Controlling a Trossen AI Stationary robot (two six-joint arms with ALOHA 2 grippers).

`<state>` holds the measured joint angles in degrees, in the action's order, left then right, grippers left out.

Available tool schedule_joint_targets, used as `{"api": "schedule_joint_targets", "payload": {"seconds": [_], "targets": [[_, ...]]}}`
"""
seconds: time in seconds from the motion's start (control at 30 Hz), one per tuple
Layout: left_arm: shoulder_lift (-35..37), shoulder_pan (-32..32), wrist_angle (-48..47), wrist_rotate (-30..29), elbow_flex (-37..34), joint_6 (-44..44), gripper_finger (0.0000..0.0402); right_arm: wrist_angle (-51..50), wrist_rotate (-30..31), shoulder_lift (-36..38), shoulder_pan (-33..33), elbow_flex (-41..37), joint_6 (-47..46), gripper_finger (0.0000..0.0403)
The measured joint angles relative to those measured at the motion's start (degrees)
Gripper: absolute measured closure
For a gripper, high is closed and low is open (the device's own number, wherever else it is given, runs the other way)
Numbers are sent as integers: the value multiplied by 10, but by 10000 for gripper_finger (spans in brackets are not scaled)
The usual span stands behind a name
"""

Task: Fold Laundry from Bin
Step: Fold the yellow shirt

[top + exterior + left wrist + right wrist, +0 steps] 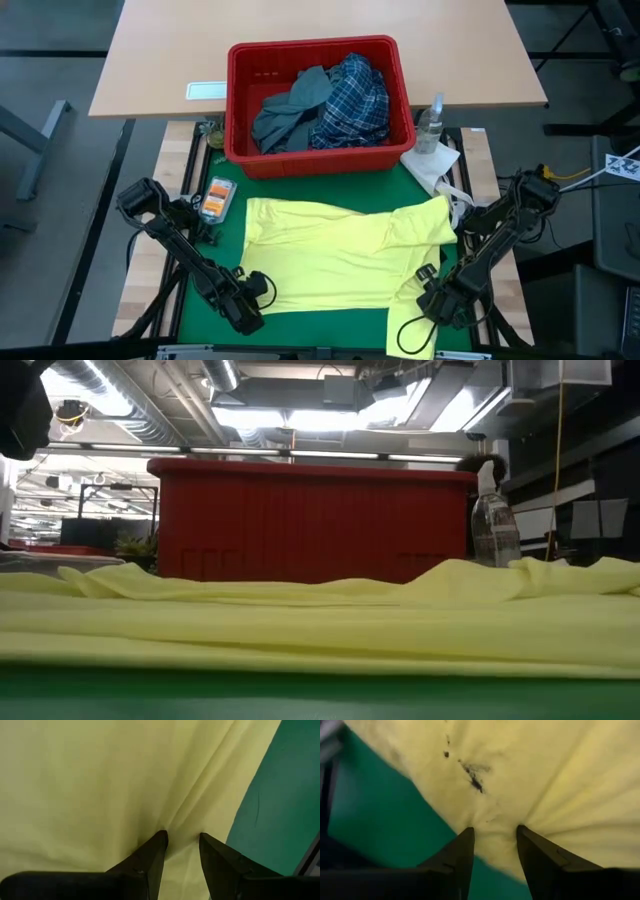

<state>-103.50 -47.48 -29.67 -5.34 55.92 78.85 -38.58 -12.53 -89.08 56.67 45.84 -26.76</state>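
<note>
I have the left gripper [183, 845] and right gripper [495, 840] each open over a near corner of the yellow garment [340, 260], spread unfolded in front of the red bin [240, 150]. Inside it, plaid shirt [355, 100] and grey-blue garment [290, 110] wait.
</note>
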Motion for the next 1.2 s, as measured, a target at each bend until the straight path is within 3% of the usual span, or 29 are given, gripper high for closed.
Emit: {"api": "schedule_joint_targets", "payload": {"seconds": [0.1,0.27,0.5,0.63,0.83,0.9,1.2], "targets": [[0,0,-1,2,0,0,280,-49,-26,4,0,11,-11,253],[0,0,-1,3,0,0,280,-132,-127,6,0,16,-35,253],[0,0,3,-4,-1,1,280,-192,-126,6,-1,45,-29,253],[0,0,4,-6,-1,1,280,-223,-56,7,0,96,6,253],[0,0,6,-16,-1,1,280,-224,199,8,0,162,65,253],[0,0,6,-21,-2,1,280,-214,257,8,-5,165,94,253],[0,0,8,-24,-2,2,280,-93,265,6,-95,131,249,253]]}}
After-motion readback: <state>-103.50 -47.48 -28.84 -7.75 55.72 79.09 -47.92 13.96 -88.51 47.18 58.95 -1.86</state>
